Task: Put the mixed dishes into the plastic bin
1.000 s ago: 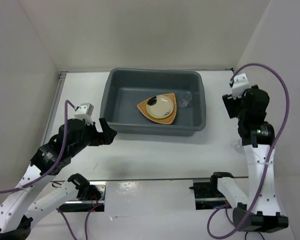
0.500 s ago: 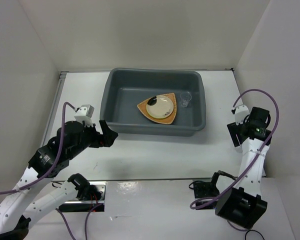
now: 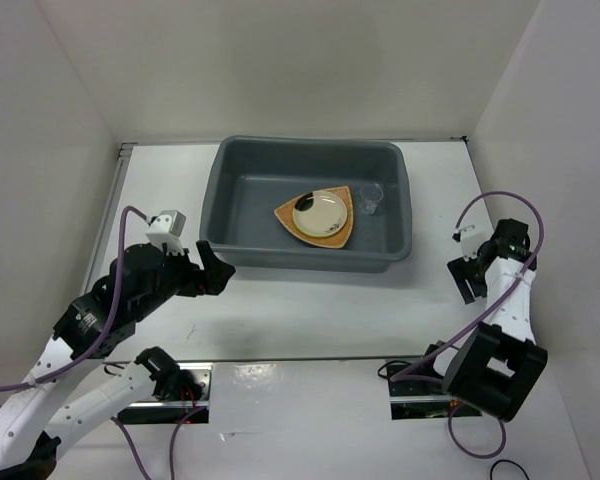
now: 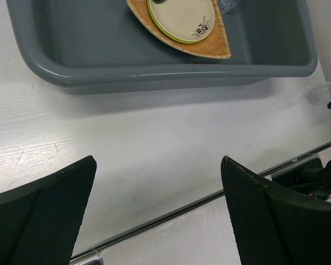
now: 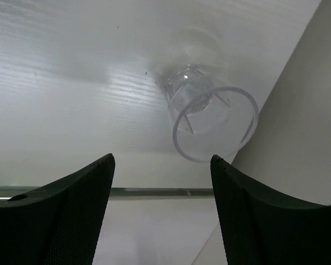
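Nearest, the left claw (image 3: 212, 265) hovers over the white tabletop (image 3: 310, 310) just short of the bin's front-left corner. Its jaws are spread wide with nothing between them. Over on the right side, the right claw (image 5: 161, 160) is tilted down close to the tabletop beside the right wall, jaws apart and gripping nothing. A clear cup (image 5: 212, 118) stands just ahead of its fingertips, nearer the right finger, close against the wall and outside the bin.

Farther back, the dark grey plastic bin (image 3: 310, 262) sits in the middle of the tabletop. Inside it, toward the right half of the floor, lies the tan wooden plate (image 3: 284, 212). The lime-green plate (image 4: 153, 16) rests on it, showing only as a thin rim, and the cream plate (image 3: 318, 213) with dark marks is stacked on top. A second clear cup (image 3: 371, 198) stands just right of the stack, near the bin's right wall.
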You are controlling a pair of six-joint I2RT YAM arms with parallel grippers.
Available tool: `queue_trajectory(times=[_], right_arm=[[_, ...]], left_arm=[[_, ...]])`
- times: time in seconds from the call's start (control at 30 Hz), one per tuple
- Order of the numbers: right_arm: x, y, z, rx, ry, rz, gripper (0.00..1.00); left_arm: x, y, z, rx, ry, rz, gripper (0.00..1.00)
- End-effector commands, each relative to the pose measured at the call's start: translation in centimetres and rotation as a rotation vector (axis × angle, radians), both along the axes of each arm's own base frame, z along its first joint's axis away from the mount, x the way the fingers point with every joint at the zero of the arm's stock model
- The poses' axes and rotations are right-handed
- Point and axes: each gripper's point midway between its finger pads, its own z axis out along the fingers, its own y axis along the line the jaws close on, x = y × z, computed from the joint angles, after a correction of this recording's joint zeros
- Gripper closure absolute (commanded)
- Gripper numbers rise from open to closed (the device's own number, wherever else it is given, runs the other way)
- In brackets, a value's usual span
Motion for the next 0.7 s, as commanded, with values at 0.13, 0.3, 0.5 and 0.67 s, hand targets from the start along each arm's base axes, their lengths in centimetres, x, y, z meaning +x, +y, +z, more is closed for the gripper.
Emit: queue_trajectory(times=[0.13,0.3,0.5,0.67], right_arm=[[1.7,-1.0,-2.0,0.015,0.019,0.010,0.28],[2.0,-1.0,-3.0,0.056,0.066,0.003,0.34],[1.6,-0.8,-2.2,0.070,0.062,-0.011,0.82],[2.9,-0.7,6.9,0.011,-0.137,0.015,1.00]], left_arm=[[0.1,0.0,0.8,-0.030,-0.036,0.008,0.00],[0.1,0.0,0.8,-0.030,-0.036,0.008,0.00],[0.1,0.1,1.0,-0.040,-0.042,0.020,0.00],[0.0,0.2,1.2,-0.046,-0.050,0.021,0.00]])
